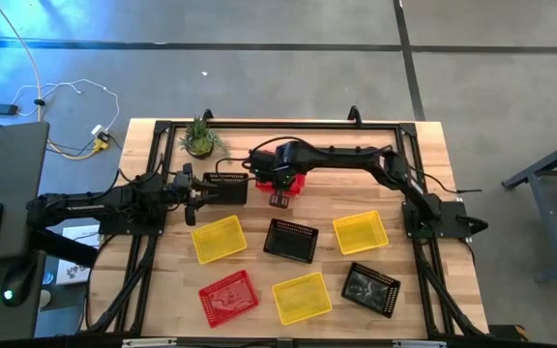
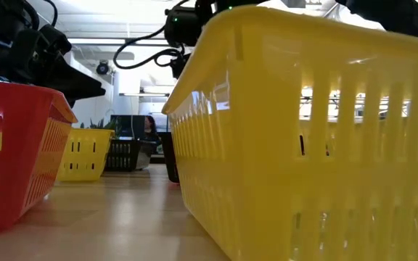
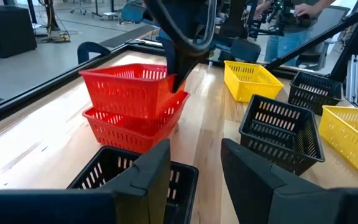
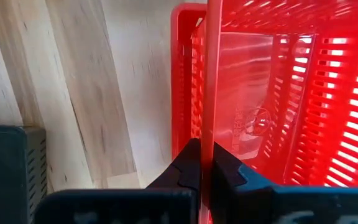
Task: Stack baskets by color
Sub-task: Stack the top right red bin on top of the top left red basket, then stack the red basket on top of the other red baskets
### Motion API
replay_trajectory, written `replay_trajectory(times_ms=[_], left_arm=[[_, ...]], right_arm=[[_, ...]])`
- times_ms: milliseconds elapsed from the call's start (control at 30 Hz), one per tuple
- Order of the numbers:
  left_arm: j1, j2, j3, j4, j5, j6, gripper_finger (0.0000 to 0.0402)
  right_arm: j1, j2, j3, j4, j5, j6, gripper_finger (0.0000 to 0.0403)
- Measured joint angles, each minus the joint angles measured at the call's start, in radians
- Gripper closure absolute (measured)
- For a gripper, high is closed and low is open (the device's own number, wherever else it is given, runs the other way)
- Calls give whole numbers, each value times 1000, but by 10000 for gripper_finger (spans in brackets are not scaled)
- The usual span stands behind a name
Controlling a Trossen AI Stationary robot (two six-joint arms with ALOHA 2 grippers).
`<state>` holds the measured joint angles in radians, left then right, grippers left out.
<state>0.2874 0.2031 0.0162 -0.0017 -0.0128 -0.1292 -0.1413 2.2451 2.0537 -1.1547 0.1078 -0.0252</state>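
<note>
The right gripper (image 1: 280,196) is clamped on the rim of the upper red basket (image 3: 132,90), its two fingers pinched shut over the thin plastic wall, as the right wrist view shows. That basket sits partly nested in a second red basket (image 3: 135,124), open side up but tilted and skewed, so its rim does not line up with the one below. The pair stands near the back middle of the wooden table (image 1: 433,174).

Just beside them, toward the left arm, a black basket (image 1: 226,188) stands upright with its long axis running across the table. The left gripper (image 1: 199,196) hovers at this basket's near end with its fingers spread apart and nothing between them.

The other baskets lie apart on the front half of the table, all open side up. A yellow basket (image 1: 219,238) is slightly turned, its long axis roughly across the table. A second black basket (image 1: 290,240) sits in the middle, and another yellow basket (image 1: 360,232) is to its right. In the front row are a third red basket (image 1: 228,297), a third yellow basket (image 1: 302,298) and a third black basket (image 1: 370,288), the last angled noticeably. A small green potted plant (image 1: 199,137) stands at the back left edge.
</note>
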Motion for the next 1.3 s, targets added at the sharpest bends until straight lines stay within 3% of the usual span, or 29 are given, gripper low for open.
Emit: replay_trajectory(times_ms=[567,900,1100,1300], left_arm=[[0,0,0,0,0,1,271],[0,0,2,-3,1,-9,271],[0,0,92,-136,1,-9,271],[0,21,222,-300,0,-7,271]], right_arm=[[-2,47,-2,-17,59,-132,397],[0,46,12,-26,147,-133,319],[4,45,74,-33,174,-125,288],[6,44,147,-47,174,-134,283]])
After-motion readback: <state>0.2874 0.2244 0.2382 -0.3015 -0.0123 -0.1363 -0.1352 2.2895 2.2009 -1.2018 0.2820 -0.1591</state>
